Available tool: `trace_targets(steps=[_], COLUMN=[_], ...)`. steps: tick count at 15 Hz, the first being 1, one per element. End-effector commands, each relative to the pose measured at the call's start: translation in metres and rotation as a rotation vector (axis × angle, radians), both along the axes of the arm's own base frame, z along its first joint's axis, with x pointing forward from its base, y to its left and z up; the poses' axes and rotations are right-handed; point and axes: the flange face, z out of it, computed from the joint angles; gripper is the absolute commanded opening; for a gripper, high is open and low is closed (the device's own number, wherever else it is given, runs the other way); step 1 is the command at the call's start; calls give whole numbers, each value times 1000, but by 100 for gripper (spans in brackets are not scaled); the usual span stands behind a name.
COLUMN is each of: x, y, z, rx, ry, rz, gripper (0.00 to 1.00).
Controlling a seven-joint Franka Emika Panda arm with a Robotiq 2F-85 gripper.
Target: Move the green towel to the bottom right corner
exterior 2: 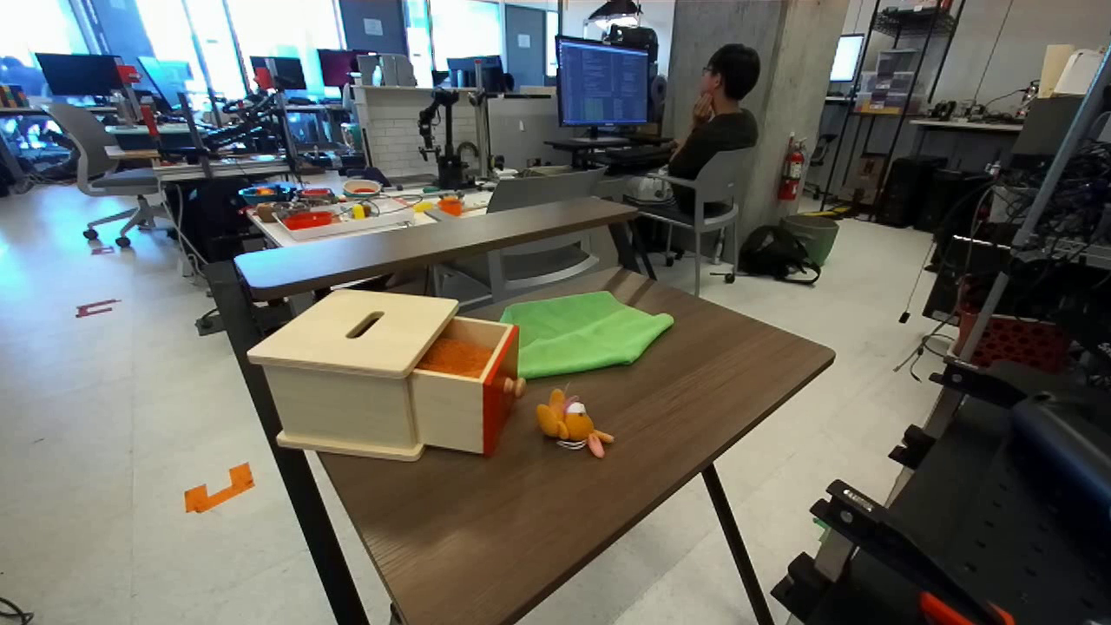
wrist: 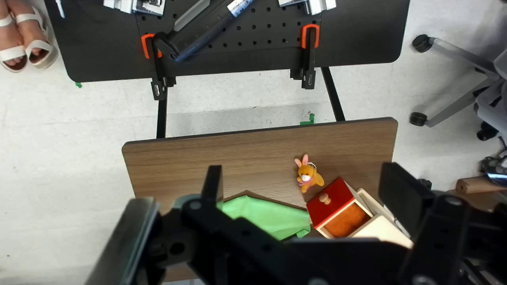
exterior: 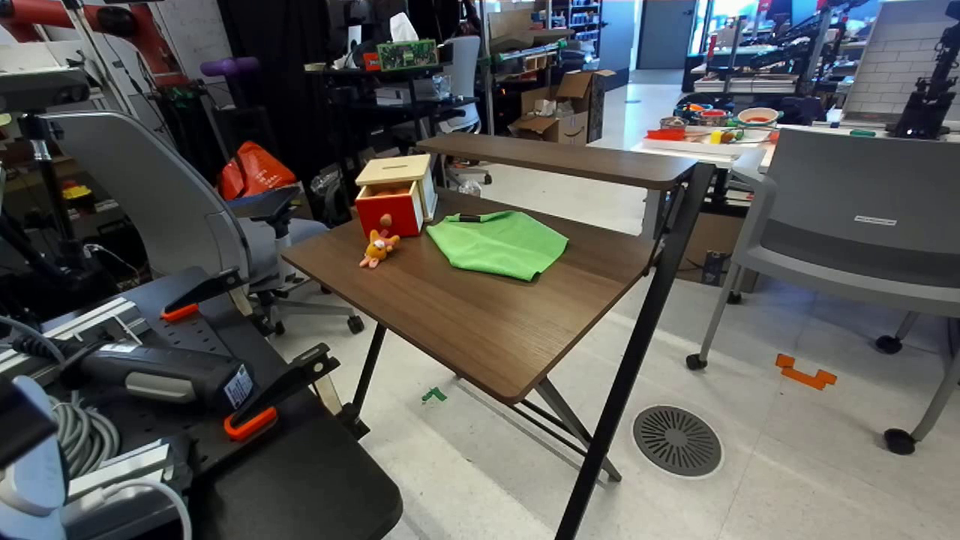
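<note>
The green towel lies flat but loosely folded on the brown table [exterior: 465,322], next to a wooden box. The towel shows in both exterior views [exterior: 501,244] [exterior 2: 581,334]. In the wrist view the towel [wrist: 265,215] is partly covered by the gripper's left finger and body. My gripper [wrist: 302,178] is open, its two black fingers wide apart, with nothing between the pads. It hangs well above the table, touching nothing. The gripper is out of view in both exterior views.
The wooden box [exterior 2: 338,404] has its red-fronted drawer [wrist: 330,204] pulled open, with orange material inside. An orange plush toy [wrist: 307,174] lies by the drawer. A raised shelf [exterior: 555,159] runs along one table side. A black bench [wrist: 237,63] with clamps stands across a gap.
</note>
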Motion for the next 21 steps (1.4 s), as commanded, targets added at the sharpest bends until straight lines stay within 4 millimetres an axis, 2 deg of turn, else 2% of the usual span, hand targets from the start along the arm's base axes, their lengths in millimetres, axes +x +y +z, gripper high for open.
trace_targets(steps=[1,4,6,8,13,21], x=[0,6,24,44,109,212], y=[0,3,4,5,4,-9], z=[1,4,-4,-21,-88,-194], rx=[0,11,-1,11,19,69], ry=[1,-23,-83,-109,-103,45], rz=[0,-6,-49,-80,-134,-243], gripper=[100,100,100,100,100,100])
